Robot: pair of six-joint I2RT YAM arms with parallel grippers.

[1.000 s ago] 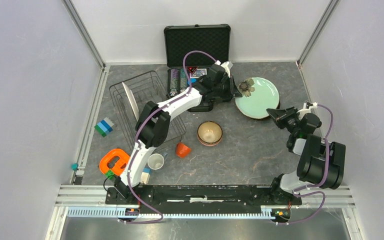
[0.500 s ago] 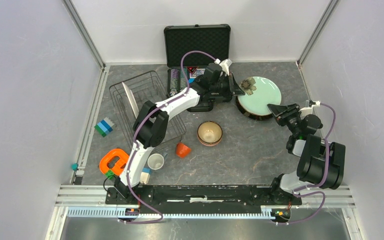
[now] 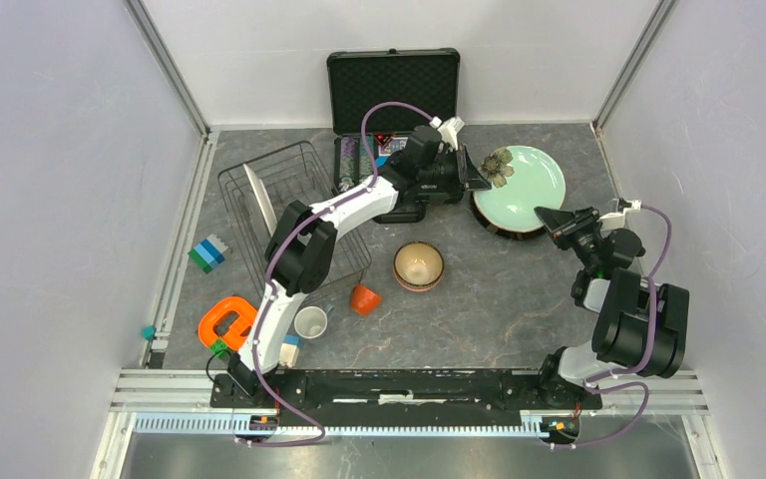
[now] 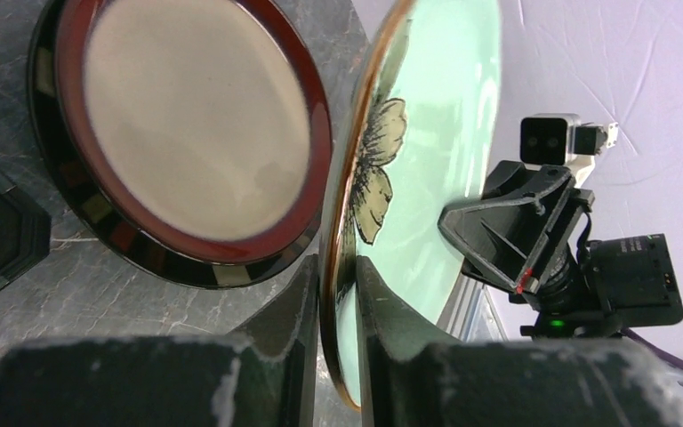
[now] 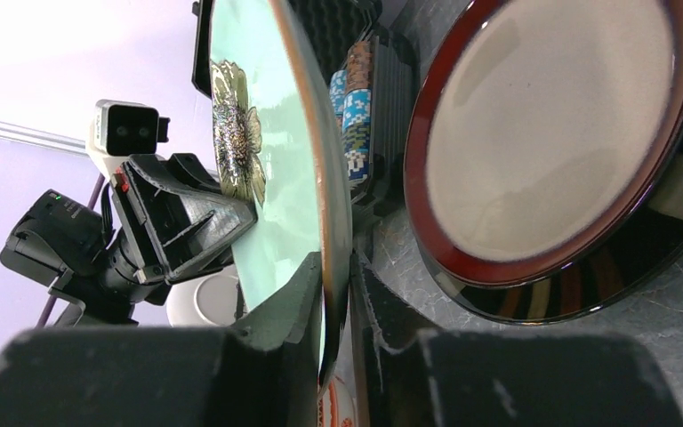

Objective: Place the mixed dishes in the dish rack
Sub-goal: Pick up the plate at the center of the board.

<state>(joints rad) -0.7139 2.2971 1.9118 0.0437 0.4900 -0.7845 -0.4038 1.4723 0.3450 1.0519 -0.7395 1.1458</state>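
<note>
The teal plate with a flower (image 3: 524, 178) is lifted and tilted above the dark-rimmed beige plate (image 3: 504, 227), which lies flat on the table. My left gripper (image 3: 476, 180) is shut on its left rim; in the left wrist view the fingers (image 4: 338, 276) clamp the edge of the teal plate (image 4: 436, 133) beside the beige plate (image 4: 196, 124). My right gripper (image 3: 557, 220) is shut on the near right rim, with the rim between its fingers (image 5: 336, 267) in the right wrist view. The dish rack (image 3: 299, 165) stands at the left with a white plate (image 3: 259, 200) upright in it.
A tan bowl (image 3: 419, 265), an orange cup (image 3: 364, 298) and a white cup (image 3: 310, 321) stand in the middle and near left. The orange ring toy (image 3: 227, 322) and the toy block (image 3: 207, 252) lie at the left. The open black poker-chip case (image 3: 393, 95) is behind.
The teal plate has risen and shifted slightly back and right, uncovering the dark-rimmed plate's edge. My right gripper moved up with the plate's rim.
</note>
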